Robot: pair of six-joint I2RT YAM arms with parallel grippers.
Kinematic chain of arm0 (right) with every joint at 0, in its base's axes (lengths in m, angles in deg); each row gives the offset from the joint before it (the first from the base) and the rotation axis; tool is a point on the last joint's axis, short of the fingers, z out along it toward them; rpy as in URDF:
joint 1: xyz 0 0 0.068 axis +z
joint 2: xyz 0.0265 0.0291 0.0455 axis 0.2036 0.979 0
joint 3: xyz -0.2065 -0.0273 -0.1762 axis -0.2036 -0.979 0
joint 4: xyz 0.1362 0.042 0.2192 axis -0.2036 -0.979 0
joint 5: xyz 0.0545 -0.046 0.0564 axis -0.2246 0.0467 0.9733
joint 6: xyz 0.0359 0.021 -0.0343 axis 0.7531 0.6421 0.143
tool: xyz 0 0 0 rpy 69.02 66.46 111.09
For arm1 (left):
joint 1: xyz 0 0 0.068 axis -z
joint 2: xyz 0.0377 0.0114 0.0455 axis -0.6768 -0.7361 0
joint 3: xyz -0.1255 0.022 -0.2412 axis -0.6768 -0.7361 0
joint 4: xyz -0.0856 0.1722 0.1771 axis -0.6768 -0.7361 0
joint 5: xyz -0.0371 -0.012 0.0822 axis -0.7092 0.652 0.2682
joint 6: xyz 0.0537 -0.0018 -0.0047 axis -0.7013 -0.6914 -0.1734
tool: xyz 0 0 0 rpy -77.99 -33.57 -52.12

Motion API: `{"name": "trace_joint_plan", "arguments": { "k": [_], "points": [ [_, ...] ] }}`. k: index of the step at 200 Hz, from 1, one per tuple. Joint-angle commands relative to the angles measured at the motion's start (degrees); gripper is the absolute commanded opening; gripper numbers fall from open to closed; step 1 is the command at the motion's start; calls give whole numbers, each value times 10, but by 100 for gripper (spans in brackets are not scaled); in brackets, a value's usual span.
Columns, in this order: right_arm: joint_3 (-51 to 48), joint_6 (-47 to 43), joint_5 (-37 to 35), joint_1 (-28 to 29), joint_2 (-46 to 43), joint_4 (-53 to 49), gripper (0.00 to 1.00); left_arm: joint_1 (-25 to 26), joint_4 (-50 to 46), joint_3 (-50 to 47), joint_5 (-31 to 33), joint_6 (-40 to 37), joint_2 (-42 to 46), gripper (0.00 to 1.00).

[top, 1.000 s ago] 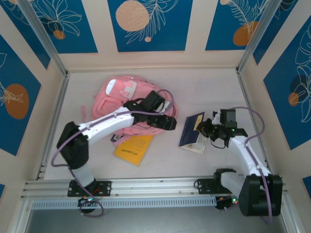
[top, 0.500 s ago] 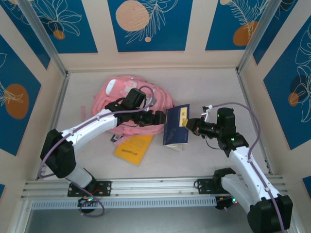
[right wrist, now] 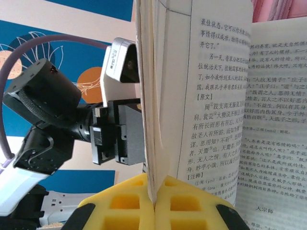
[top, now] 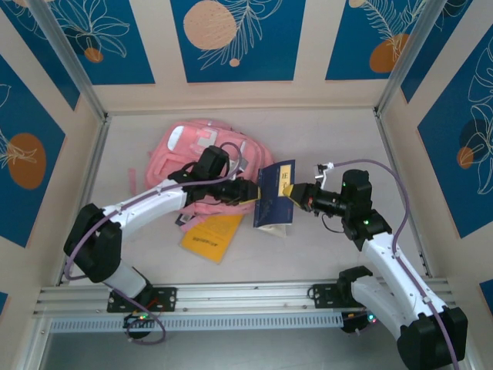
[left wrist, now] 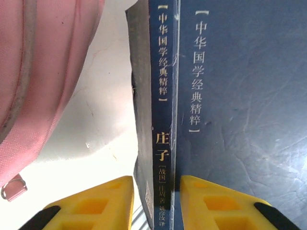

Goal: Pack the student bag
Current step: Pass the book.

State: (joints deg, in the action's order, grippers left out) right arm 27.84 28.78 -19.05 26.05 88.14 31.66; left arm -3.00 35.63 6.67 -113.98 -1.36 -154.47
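The student bag (top: 202,158), a big pink backpack, lies at the back left of the table; its pink fabric (left wrist: 48,62) fills the left side of the left wrist view. A dark blue book (top: 275,196) with gold Chinese lettering hangs between the two grippers, just right of the bag. My left gripper (top: 251,193) has its yellow fingers (left wrist: 96,206) closing on either side of the book's spine (left wrist: 163,143). My right gripper (top: 297,194) is shut on the edge of a thin sheaf of its pages (right wrist: 154,182), and the book falls open to printed pages (right wrist: 220,96).
An orange-yellow booklet (top: 212,235) lies flat on the table in front of the bag. A strap end with a metal ring (left wrist: 13,188) trails from the bag. Patterned walls enclose the table, and an aluminium rail (top: 231,297) runs along its near edge.
The right gripper has lifted the blue book off the table and carried it left toward the bag. The left gripper has begun to close on the book's spine.
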Motion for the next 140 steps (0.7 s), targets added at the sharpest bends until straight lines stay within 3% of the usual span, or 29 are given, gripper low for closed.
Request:
{"name": "trace_joint_plan", "arguments": {
  "k": [1,64,118,140],
  "points": [
    [-10,18,16,4,-9,37,0,-5,68,-12,-35,32,-1,26],
    [-12,31,16,4,-6,54,0,-5,166,-39,-69,89,-22,22],
    [-13,32,13,0,-1,56,0,-5,201,-43,-78,103,-8,4],
    [-13,16,6,-4,-1,34,1,-7,196,-39,-78,96,4,1]
  ]
}}
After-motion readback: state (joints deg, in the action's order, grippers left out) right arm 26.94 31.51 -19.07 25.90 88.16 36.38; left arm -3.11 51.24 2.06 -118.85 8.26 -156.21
